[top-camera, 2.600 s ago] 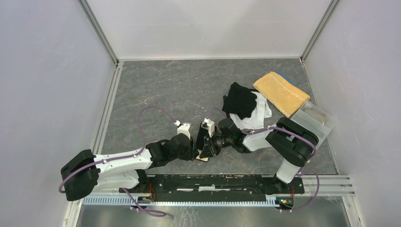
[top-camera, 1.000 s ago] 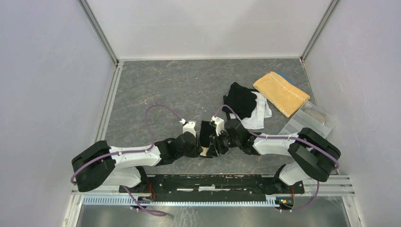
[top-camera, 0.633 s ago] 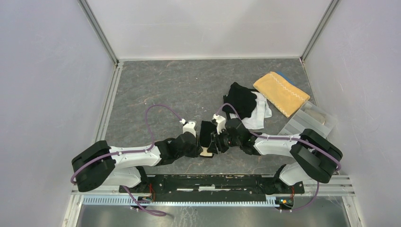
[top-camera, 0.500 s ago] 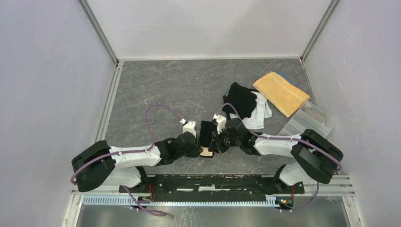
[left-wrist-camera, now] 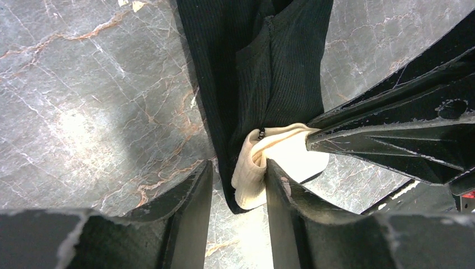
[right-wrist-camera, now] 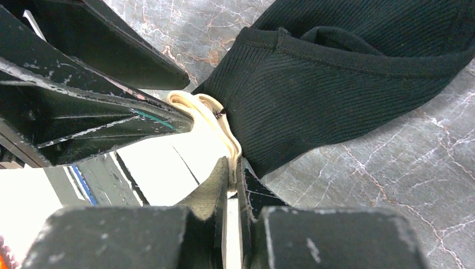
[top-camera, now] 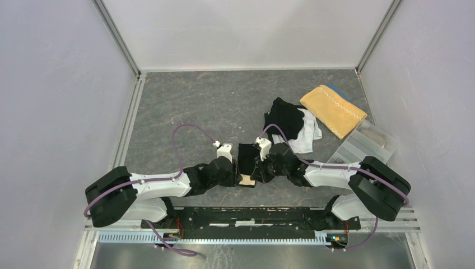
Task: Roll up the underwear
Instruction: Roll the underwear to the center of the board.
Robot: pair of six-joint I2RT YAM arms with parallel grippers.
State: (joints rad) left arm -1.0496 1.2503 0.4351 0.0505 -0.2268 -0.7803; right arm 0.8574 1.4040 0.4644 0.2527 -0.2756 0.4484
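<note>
underwear [top-camera: 245, 157]: black ribbed, folded narrow, cream edge [left-wrist-camera: 280, 157] bunched at near end, flat on table [top-camera: 190, 106] between arms | right gripper [right-wrist-camera: 232, 163]: pressed together, pinching cream edge | left gripper [left-wrist-camera: 238, 168]: jaws spread, astride same edge

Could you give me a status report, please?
Left pincer open at the cream fold. Right pincer shut on the underwear. Garment pile well clear.
</note>
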